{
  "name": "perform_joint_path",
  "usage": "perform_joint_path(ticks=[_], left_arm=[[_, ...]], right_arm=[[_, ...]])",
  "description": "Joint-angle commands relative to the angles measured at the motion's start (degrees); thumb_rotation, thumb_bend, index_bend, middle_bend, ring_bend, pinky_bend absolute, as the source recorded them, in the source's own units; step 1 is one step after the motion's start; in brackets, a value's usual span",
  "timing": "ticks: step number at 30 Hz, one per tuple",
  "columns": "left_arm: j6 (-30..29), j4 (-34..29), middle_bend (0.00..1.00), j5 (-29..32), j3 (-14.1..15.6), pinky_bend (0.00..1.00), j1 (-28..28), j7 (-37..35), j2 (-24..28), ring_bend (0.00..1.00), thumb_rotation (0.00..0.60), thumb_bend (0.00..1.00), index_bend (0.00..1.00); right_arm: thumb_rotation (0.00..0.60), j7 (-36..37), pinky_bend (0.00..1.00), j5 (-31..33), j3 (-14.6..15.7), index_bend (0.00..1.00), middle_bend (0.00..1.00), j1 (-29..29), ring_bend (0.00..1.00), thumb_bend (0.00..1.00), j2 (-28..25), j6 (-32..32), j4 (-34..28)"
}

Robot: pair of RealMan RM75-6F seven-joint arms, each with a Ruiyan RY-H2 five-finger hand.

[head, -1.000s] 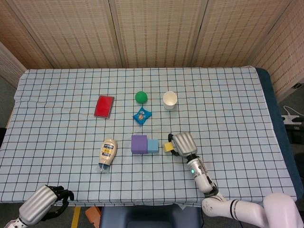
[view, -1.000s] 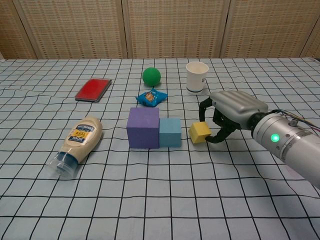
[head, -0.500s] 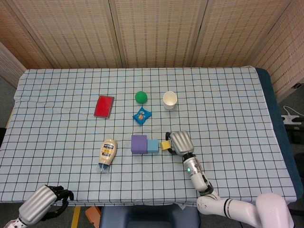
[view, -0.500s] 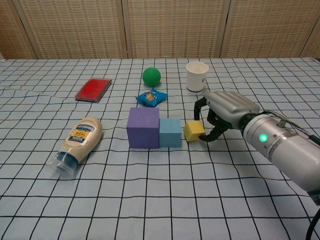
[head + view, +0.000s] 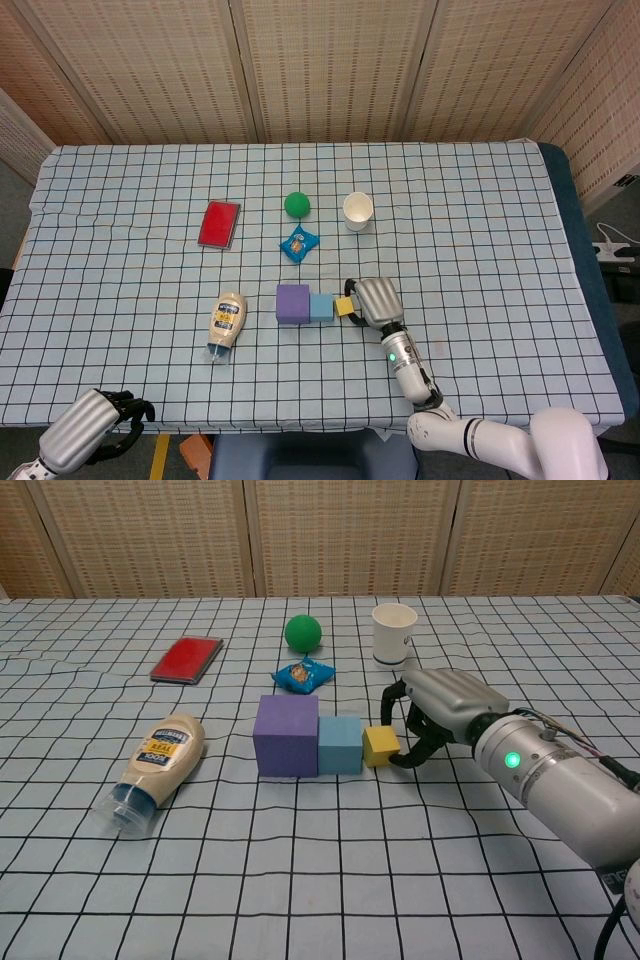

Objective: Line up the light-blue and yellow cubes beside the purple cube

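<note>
Right hand (image 5: 432, 712) pinching yellow cube (image 5: 381, 746), fingers curled round its far side; cube down at table level, just right of light-blue cube (image 5: 340, 744), touching or near-touching, can't tell; light-blue flush against purple cube (image 5: 286, 735), my landmark; row nearly formed, I judge yellow needs squaring up, then release; left hand (image 5: 88, 430) well left of purple cube, near table edge, fingers curled, holding nothing.
</note>
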State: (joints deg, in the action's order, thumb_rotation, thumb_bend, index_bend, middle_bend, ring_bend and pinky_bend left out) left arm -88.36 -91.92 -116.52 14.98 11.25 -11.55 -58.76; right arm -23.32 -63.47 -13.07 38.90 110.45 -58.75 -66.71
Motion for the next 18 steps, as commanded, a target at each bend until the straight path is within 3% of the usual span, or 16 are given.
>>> perform_joint_path(ticks=[1, 18], left_arm=[[-0.1, 0.0, 0.61, 0.1, 0.0, 0.78, 0.0, -0.1, 0.0, 0.56, 0.6, 0.52, 0.49], [-0.1, 0.1, 0.61, 0.1, -0.1, 0.78, 0.0, -0.2, -0.1, 0.56, 0.6, 0.52, 0.49]], right_arm=[[0.6, 0.1, 0.9, -0.1, 0.0, 0.59, 0.96, 0.1, 0.86, 0.14, 0.3, 0.1, 0.3], [0.6, 0.6, 0.9, -1.0, -0.2, 0.59, 0.96, 0.1, 0.86, 0.14, 0.5, -0.4, -0.3]])
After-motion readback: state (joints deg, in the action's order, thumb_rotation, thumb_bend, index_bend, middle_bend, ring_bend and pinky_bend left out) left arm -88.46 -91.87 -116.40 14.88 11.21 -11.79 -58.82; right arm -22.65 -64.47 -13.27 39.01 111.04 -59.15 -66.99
